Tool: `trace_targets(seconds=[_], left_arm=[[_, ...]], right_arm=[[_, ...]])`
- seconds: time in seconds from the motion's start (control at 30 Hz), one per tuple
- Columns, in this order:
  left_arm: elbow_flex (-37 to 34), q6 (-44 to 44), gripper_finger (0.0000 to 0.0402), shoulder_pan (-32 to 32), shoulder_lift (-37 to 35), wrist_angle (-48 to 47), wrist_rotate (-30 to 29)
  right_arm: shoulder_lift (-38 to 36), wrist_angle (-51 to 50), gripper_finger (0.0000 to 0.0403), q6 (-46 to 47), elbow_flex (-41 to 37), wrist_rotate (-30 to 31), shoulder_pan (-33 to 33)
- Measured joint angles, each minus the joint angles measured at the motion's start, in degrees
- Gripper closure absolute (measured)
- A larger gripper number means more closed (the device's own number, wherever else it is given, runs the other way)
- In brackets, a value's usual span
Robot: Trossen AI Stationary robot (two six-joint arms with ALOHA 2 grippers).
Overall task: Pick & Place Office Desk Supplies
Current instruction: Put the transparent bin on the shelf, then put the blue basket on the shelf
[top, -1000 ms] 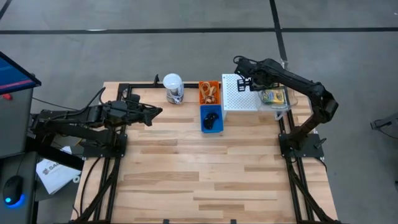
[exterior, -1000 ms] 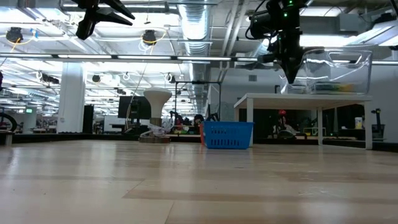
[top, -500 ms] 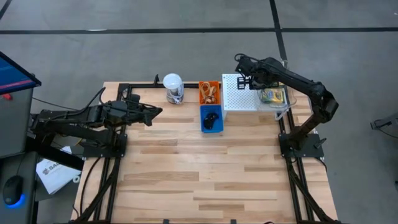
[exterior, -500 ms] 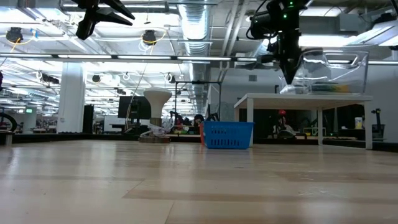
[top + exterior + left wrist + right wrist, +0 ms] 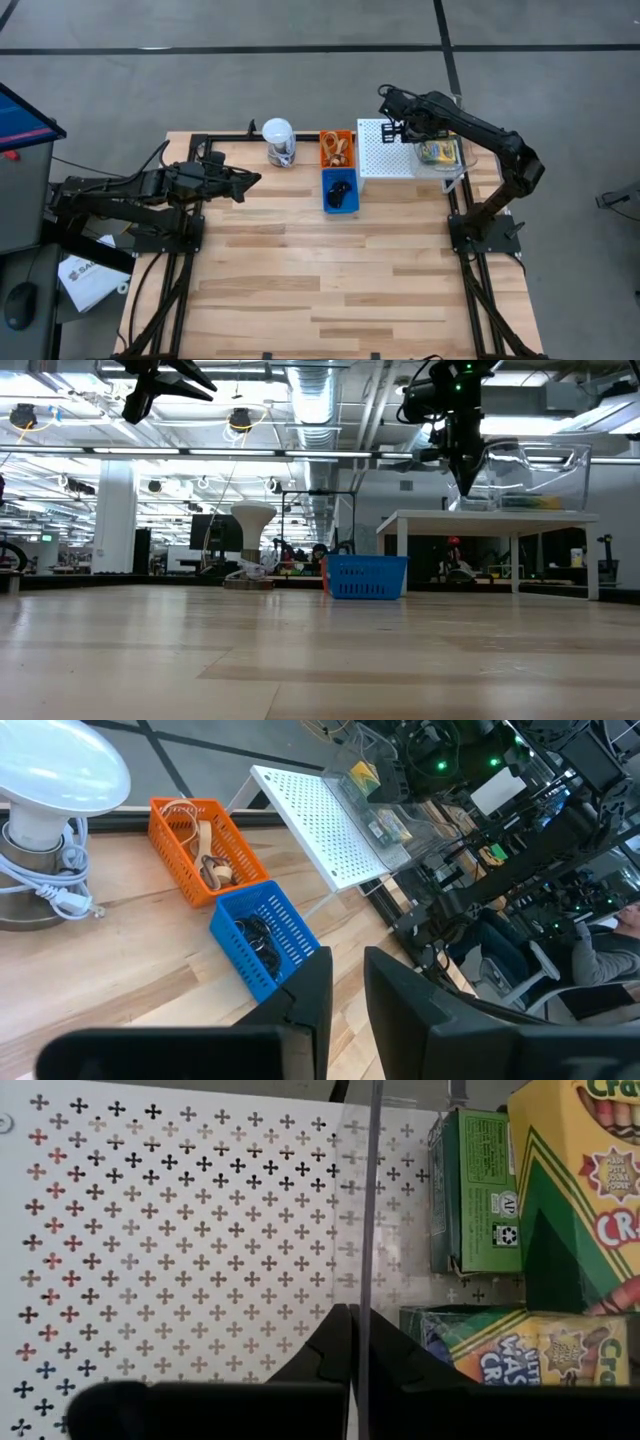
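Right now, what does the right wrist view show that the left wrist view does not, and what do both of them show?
Only the right wrist view shows the printed faces of the crayon boxes close up, behind the clear bin wall that the right gripper is shut on. Only the left wrist view shows the orange basket with tan rubber bands, the blue basket with black clips, and the left gripper, nearly shut. Both show the white perforated shelf.

The large yellow-and-green crayon box (image 5: 580,1190) shows the partial letters "Cra" at its top and "CRA" lower down. A lower crayon box (image 5: 510,1345) reads "WAS". "AP" on the green box is also legible.
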Motion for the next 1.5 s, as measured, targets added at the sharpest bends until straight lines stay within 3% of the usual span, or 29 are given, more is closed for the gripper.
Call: trace_targets(seconds=[0.37, 1.07, 1.5], left_arm=[[0.0, 0.0, 0.0348, 0.0, 0.0, 0.0, 0.0], [0.0, 0.0, 0.0348, 0.0, 0.0, -0.6, 1.1], [0.0, 0.0, 0.0348, 0.0, 0.0, -0.7, 1.7]], right_arm=[[0.0, 0.0, 0.0398, -0.1, 0.0, 0.0, -0.2], [-0.1, 4.9, 0.0260, -4.0, 2.5, 2.6, 1.4], [-0.2, 3.4, 0.0241, -6.4, 8.8, 5.3, 2.4]])
